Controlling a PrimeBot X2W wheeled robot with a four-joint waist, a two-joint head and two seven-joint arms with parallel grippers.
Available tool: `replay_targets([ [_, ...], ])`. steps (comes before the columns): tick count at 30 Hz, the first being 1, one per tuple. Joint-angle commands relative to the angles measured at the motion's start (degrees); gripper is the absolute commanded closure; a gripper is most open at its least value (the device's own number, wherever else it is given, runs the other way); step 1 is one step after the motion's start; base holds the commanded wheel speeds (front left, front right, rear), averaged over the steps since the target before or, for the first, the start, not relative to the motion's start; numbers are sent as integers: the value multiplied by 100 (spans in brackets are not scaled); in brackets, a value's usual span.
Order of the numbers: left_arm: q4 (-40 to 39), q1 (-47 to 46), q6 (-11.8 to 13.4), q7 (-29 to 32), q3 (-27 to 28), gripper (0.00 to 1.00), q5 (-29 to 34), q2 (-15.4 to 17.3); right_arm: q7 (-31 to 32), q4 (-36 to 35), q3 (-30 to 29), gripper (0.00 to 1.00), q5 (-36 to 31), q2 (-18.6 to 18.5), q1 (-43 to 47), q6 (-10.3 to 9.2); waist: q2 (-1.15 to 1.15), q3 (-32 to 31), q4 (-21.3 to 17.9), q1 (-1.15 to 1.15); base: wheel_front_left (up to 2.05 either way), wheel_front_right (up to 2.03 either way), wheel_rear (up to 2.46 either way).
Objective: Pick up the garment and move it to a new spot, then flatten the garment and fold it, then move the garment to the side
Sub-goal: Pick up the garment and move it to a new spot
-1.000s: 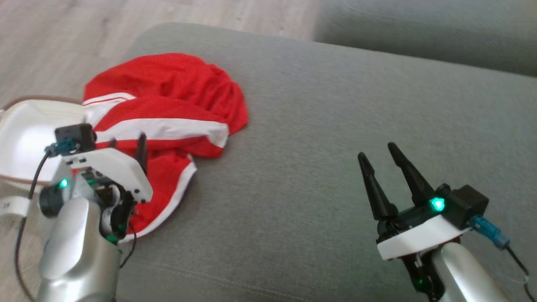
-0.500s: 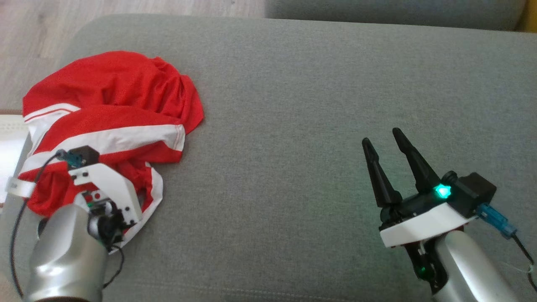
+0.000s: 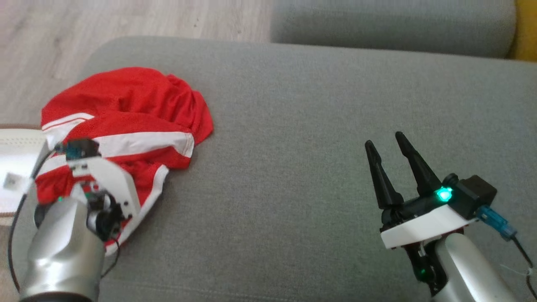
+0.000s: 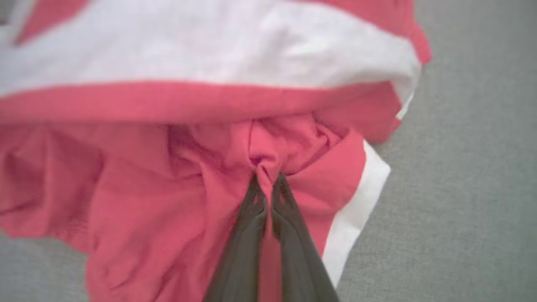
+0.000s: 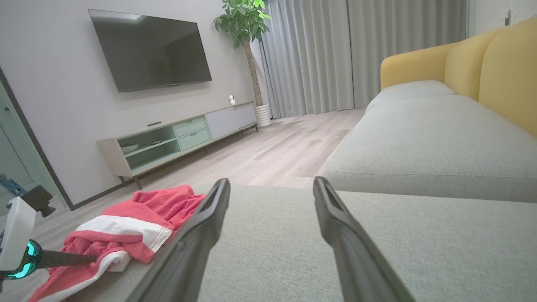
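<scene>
Starting with the head view, the crumpled garment (image 3: 126, 105) lies unlifted at the left end of the grey cushion (image 3: 302, 126), the right gripper (image 3: 384, 140) well apart, spread and empty; the left wrist view shows the left gripper (image 4: 266, 180) clamped on a red fold (pick-up apparently begun; moving, flattening, folding, setting aside remain). The right wrist view shows open cushion ahead; a television (image 5: 151, 48) and cabinet (image 5: 180, 134) stand far off, obstructing nothing.

Head overhead, wrists low, garment (image 3: 126, 96) shared
</scene>
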Motion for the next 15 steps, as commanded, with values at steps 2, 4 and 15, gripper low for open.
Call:
replay_targets([
  [2, -515, -524, -40, -91, 84, 100, 98, 310, -62, -146, 57, 0, -4, 82, -7, 44, 0, -208, 65, 0, 0, 0, 0],
  [4, -900, -649, -23, -140, -38, 100, 267, 421, -62, -127, 43, 0, -6, 127, 40, 44, 0, -328, 51, 0, 0, 0, 0],
  [15, -3658, -964, 45, 330, -380, 100, 258, 138, -62, -123, -92, 0, -67, 208, 63, 44, 0, -599, -634, 0, 0, 0, 0],
])
